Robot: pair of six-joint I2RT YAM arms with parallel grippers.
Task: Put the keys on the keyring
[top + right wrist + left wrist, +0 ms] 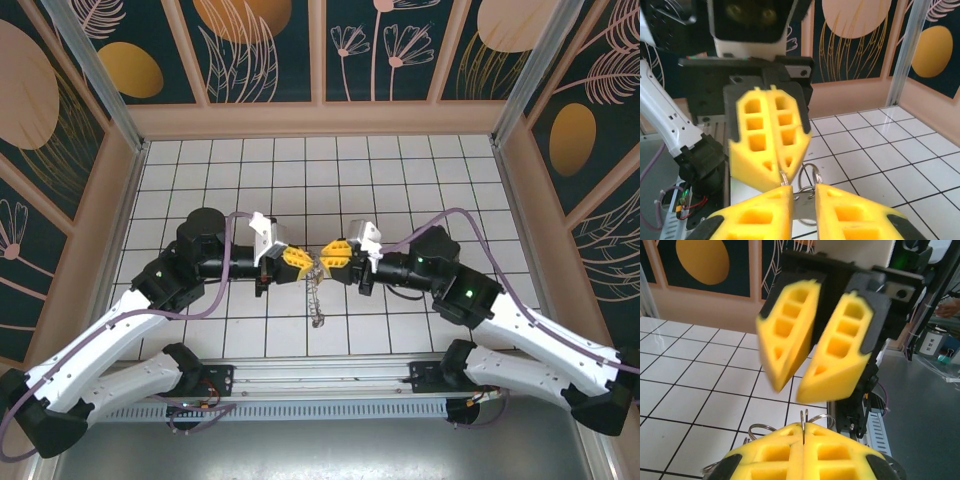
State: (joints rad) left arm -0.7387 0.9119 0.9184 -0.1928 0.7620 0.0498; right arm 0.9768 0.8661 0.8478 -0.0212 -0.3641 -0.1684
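Looking down from above, you've got both arms meeting over the middle of the tiled counter, pincers tip to tip. The left pincer is on the left and the right pincer on the right, with the keyring directly between them. A thin strand of small pieces runs from the ring toward the near edge. You can't tell from here if it hangs or lies on the tiles.

Left pincer: fully closed. In its own wrist view the yellow pads press flat together, a bit of ring wire sticks up out of the seam, and wire loops show on either side of the tips. So it grips the keyring. The right wrist view shows the same: the pads meet and the loops come out just at the tip.

Right pincer: pads slightly apart with a narrow gap, in both wrist views. Its fingers look blurred from the left wrist. In its own view a flat grey metal piece sits in the gap, right beside the loops. You can't tell whether the pads touch it, or what it is.

The keyring is held up off the counter, with tiles visible behind it.
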